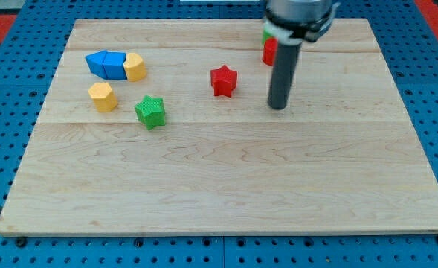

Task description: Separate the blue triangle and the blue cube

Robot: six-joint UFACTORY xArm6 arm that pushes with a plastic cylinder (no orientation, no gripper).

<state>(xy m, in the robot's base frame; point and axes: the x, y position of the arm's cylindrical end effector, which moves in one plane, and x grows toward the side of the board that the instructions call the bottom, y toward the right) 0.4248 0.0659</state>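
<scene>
The blue triangle (96,62) and the blue cube (115,65) lie touching side by side at the view's upper left of the wooden board (219,179). A yellow block (135,67) touches the cube's right side. My tip (278,106) rests on the board right of centre, far to the right of the blue pair and to the right of a red star (223,80).
A yellow hexagon block (102,97) and a green star (151,112) sit below the blue pair. A red block (268,50) and a green block (266,35) show partly behind the rod at the top. A blue pegboard surrounds the board.
</scene>
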